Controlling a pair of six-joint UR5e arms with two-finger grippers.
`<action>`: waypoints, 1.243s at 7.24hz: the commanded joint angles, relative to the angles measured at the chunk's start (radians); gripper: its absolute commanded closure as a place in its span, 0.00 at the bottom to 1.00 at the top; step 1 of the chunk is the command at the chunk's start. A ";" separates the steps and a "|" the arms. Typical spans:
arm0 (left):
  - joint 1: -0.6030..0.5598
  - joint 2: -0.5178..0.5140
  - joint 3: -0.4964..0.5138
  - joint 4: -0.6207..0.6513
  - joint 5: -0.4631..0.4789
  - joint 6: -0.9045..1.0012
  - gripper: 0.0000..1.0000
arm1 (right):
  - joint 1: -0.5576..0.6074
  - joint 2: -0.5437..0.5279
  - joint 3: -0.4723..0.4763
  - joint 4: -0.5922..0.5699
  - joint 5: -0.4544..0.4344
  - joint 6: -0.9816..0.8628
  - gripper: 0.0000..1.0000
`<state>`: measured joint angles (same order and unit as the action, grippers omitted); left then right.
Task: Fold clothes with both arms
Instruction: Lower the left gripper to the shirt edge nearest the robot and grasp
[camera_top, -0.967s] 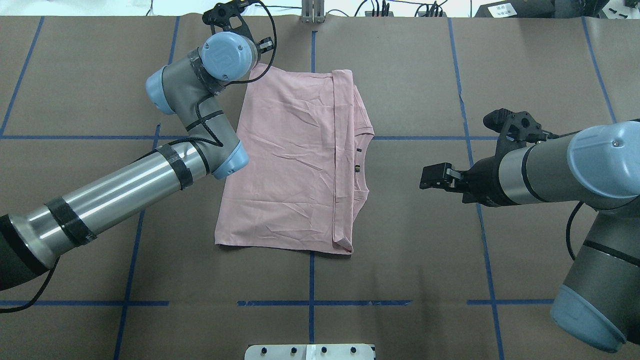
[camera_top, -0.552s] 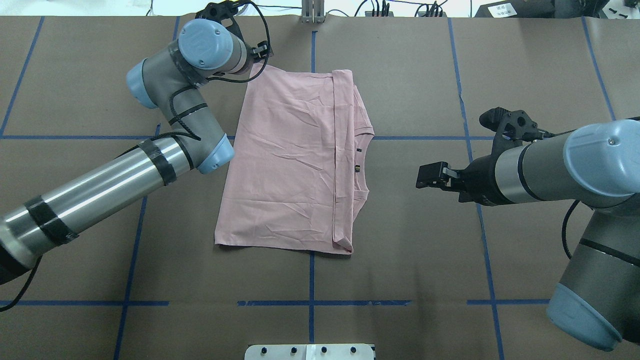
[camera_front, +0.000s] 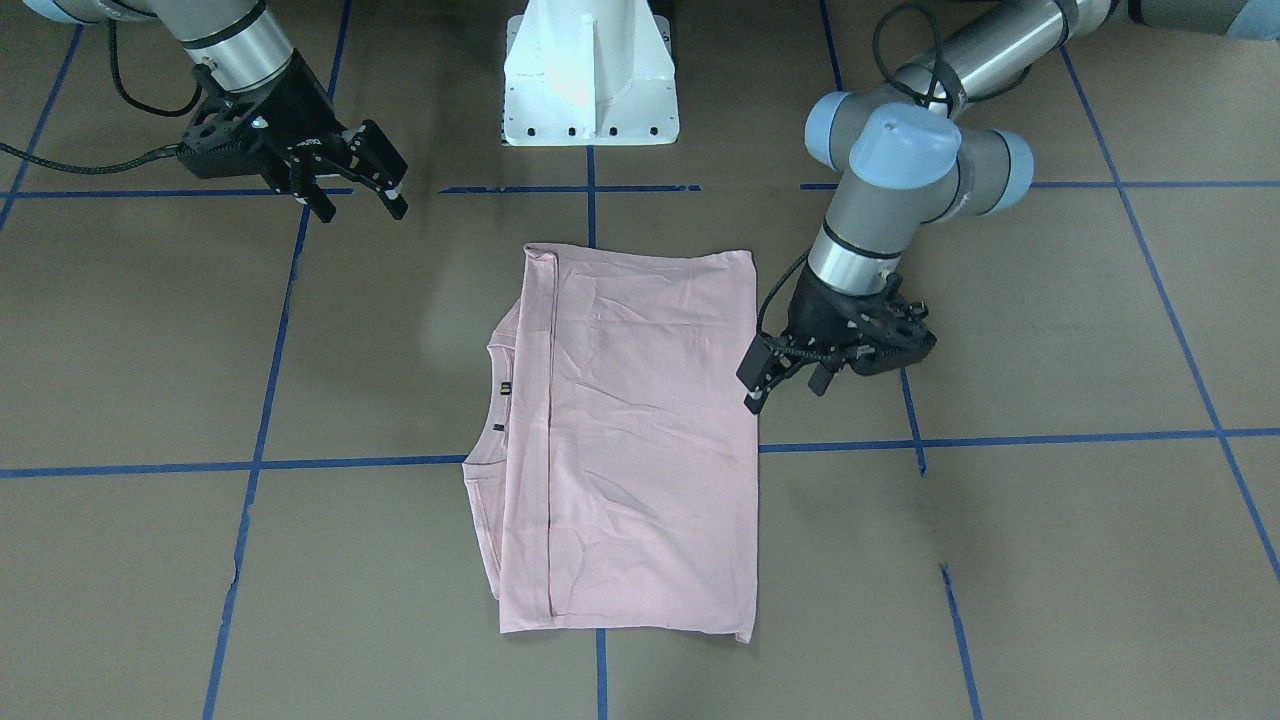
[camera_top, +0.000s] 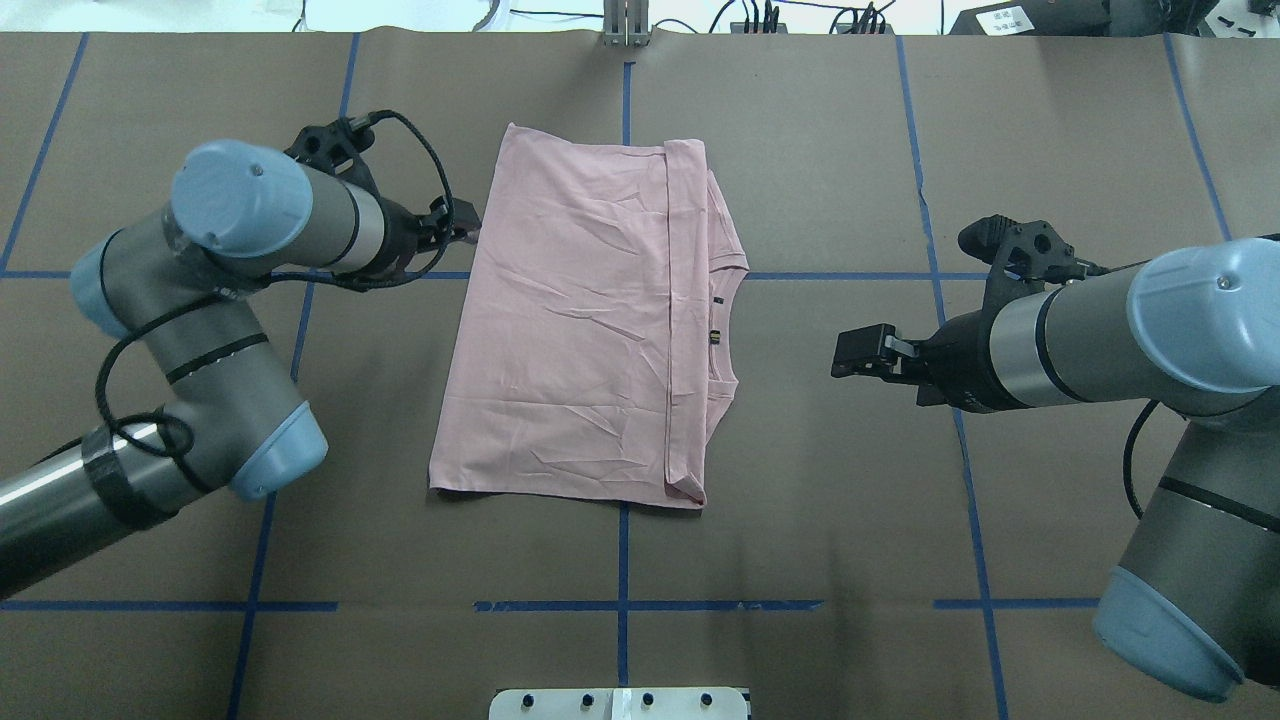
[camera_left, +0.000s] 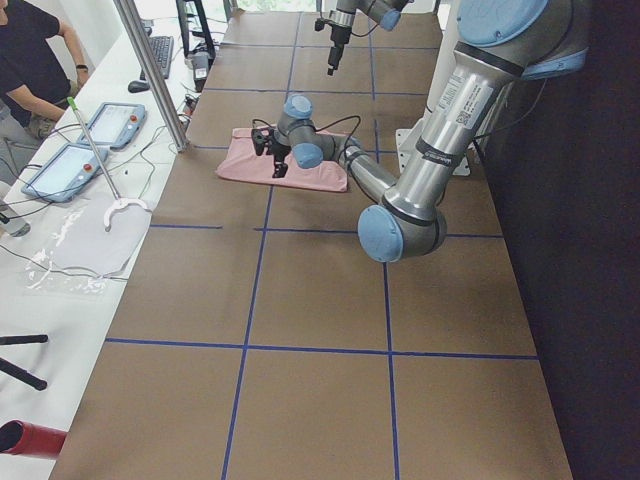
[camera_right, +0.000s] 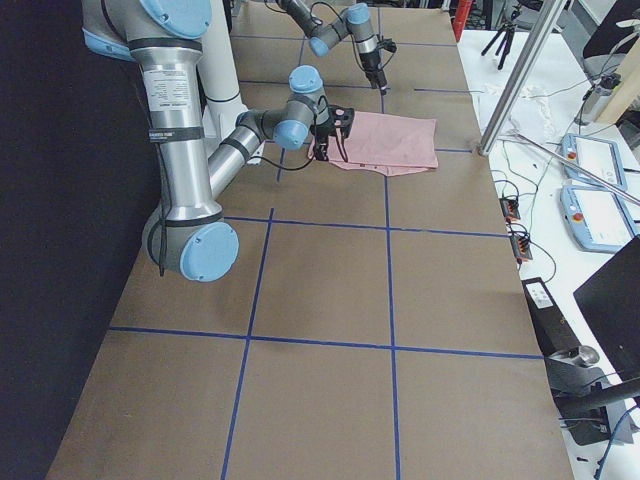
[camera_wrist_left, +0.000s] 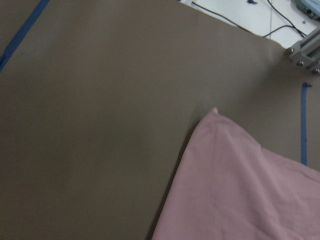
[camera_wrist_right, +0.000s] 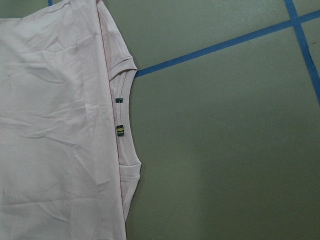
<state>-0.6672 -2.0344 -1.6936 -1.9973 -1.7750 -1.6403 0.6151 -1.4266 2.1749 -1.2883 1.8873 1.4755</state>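
The pale pink T-shirt (camera_top: 580, 320) lies flat and folded on the brown table, plain side up, its ribbed neck and small dark tags (camera_wrist_right: 120, 130) toward my right arm. The print is hidden. My left gripper (camera_top: 462, 224) is open and empty, low beside the shirt's left edge near its far corner, apart from the cloth; it also shows in the front-facing view (camera_front: 785, 385). The left wrist view shows that shirt corner (camera_wrist_left: 240, 185). My right gripper (camera_top: 852, 355) is open and empty, hovering right of the neck; the front-facing view (camera_front: 360, 200) shows its jaws spread.
Blue tape lines (camera_top: 620, 605) grid the table. The white pedestal base (camera_front: 590, 80) stands at the robot's side of the table. A metal post (camera_left: 150, 70), tablets and an operator (camera_left: 30, 60) are beyond the far edge.
My left arm has swung away from the shirt's far left corner, toward the robot and left; its gripper now sits beside the shirt's left edge. The right gripper has barely moved.
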 joint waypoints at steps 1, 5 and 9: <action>0.181 0.043 -0.156 0.220 0.092 -0.244 0.00 | -0.002 0.000 0.000 0.000 -0.002 0.000 0.00; 0.299 0.066 -0.141 0.270 0.169 -0.352 0.02 | -0.002 0.002 0.000 0.000 -0.005 0.000 0.00; 0.323 0.074 -0.139 0.302 0.172 -0.371 0.03 | -0.002 0.002 0.000 0.001 -0.005 0.000 0.00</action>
<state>-0.3512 -1.9612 -1.8334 -1.7019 -1.6035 -2.0086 0.6136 -1.4250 2.1752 -1.2872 1.8822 1.4757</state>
